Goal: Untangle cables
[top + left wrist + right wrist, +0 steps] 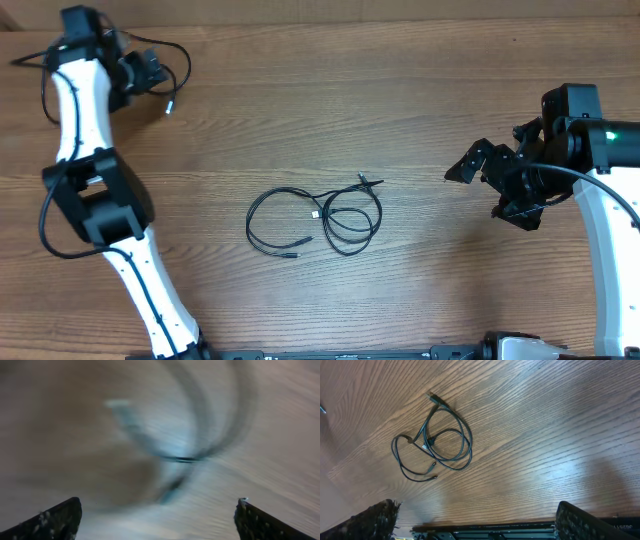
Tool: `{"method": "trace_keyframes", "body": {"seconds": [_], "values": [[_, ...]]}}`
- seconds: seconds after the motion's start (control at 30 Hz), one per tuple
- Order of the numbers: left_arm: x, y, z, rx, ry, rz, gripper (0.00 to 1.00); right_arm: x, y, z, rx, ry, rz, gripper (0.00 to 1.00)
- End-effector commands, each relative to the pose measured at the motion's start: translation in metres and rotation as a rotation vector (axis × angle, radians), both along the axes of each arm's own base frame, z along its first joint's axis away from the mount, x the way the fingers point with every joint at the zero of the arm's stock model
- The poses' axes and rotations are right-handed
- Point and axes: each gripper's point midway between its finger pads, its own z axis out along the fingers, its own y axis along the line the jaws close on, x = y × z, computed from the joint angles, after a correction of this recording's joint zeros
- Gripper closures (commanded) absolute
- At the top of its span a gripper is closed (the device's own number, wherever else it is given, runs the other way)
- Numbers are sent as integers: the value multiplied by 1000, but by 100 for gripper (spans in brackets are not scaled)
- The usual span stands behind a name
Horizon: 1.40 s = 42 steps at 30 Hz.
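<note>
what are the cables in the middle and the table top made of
Cables: thin black cords, probably rubber or plastic sheathing, matte; they lie in soft loops. A plug tip looks silvery, likely metal. Table: brown wood grain with a slight sheen in the right wrist view; solid wood or laminate, cannot tell.

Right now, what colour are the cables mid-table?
The cables are black; the overhead view shows it best.

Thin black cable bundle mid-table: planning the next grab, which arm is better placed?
Probably right: the right gripper stands open and nearer the thin black looped cables; the left gripper is farther off, its view blurred.
</note>
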Motion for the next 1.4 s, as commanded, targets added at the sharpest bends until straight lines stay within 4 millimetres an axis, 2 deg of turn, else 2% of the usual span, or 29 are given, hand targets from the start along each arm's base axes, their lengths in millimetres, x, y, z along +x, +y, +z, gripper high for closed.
{"method": "trace_keyframes", "body": {"seconds": [0.0, 0.1, 0.27, 0.43, 0.73, 0.83, 1.0, 1.1, 1.2, 1.27, 1.37], "values": [[-37, 74, -4, 216, 123, 179, 6, 0, -1, 0, -8, -10, 5, 0], [-53, 90, -15, 255, 182, 186, 12, 1, -1, 1, -8, -16, 5, 0], [-53, 100, -34, 305, 189, 91, 7, 2, -1, 1, -8, -18, 4, 0], [-53, 127, -31, 462, 202, 135, 6, -1, -1, 0, -8, -6, 4, 0], [-28, 136, -26, 567, 126, -18, 12, 0, -1, 0, -7, -10, 1, 0], [-23, 139, -28, 570, 104, -22, 12, 0, -1, 0, -7, -10, 1, 0], [-12, 119, -43, 465, 38, -149, 12, 1, -1, 0, -7, -9, -3, 0], [-10, 117, -44, 464, 27, -177, 18, 1, -1, 0, -7, -9, -3, 0], [-11, 119, -44, 484, 34, -217, 19, 1, -1, 0, -7, -8, -6, 0], [-11, 122, -43, 493, 33, -226, 19, 1, -1, 0, -7, -10, -6, 0], [-12, 128, -42, 499, 26, -214, 25, 2, -1, 1, -7, -14, -6, 0]]}}
